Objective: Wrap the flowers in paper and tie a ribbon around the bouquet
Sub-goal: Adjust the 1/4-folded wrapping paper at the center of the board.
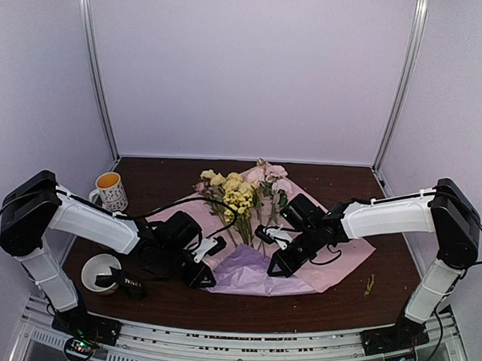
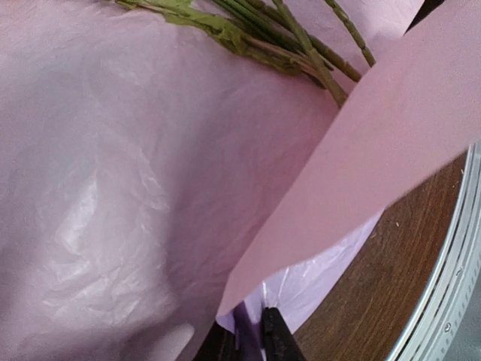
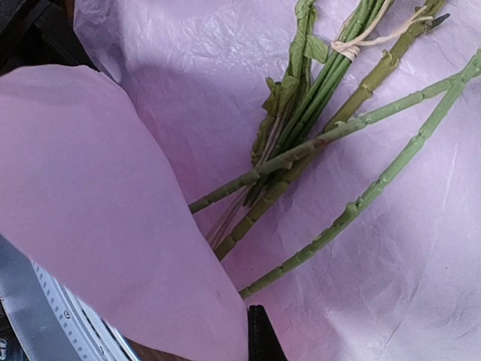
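i'm watching the paper [image 1: 334, 256] lying spread beneath both hands, with one flap standing up between them. the flowers [image 1: 236, 192] are resting on it just ahead of the fingertips, stems pointing back toward the hands. the left gripper [image 2: 250, 335] is nearly closed, pinching the flap's lilac edge. the right gripper [image 1: 279, 268] is sitting fully closed beside the flap; i can't tell whether it's gripping paper.

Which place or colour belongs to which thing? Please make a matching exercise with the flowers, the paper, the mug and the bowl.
1 flowers
2 paper
3 mug
4 bowl

a white, front left of the table
b lilac, spread in the middle
c yellow and pink, green stems
d back left, orange inside

Pairs: 1-c, 2-b, 3-d, 4-a
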Available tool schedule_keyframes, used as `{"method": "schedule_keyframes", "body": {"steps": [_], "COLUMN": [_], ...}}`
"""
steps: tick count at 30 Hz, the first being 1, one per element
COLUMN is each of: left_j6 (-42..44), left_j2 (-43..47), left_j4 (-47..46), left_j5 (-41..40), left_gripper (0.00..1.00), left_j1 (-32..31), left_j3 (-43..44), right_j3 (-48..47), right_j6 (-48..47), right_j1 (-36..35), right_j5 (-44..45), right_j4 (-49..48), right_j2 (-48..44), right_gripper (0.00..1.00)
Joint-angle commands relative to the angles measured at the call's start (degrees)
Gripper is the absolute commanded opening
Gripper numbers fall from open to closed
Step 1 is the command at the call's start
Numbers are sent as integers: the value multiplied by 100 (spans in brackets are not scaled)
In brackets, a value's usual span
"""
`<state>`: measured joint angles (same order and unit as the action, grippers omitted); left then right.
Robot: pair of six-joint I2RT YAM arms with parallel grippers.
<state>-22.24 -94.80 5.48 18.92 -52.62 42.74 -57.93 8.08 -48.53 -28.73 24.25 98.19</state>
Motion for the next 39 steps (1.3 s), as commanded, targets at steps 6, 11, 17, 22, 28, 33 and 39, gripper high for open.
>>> {"method": "schedule_keyframes", "body": {"steps": [6,11,17,22,28,33,39], "left_j6": [-327,-122,322,848,903,1020,1047], "left_j2": [51,41,151,181,136,199,62], "left_j4": [181,368,930,1235,1260,1057,940], "left_j5": [-480,-484,-565,-615,-376,-9,359], "left_gripper": [2,0,0,2,1,3,4], "left_j1": [-222,-222,-210,-187,48,147,380], "left_j3": [-244,-233,-215,-70,-115,-177,-172], "right_j3": [4,-119,142,650,-200,253,419], "right_j6": [249,349,569,416,-4,-210,-204], "right_j1": [-35,-12,-285,-1031,-1081,-1087,-1087], "right_j5": [369,1269,2245,876,940,943,1133], "right_j4": [-131,579,675,-1182,-493,-881,-1048], "right_j2": [-197,-776,-1805,-1938,-435,-173,432], "right_gripper": [7,15,18,21,15,15,13]}}
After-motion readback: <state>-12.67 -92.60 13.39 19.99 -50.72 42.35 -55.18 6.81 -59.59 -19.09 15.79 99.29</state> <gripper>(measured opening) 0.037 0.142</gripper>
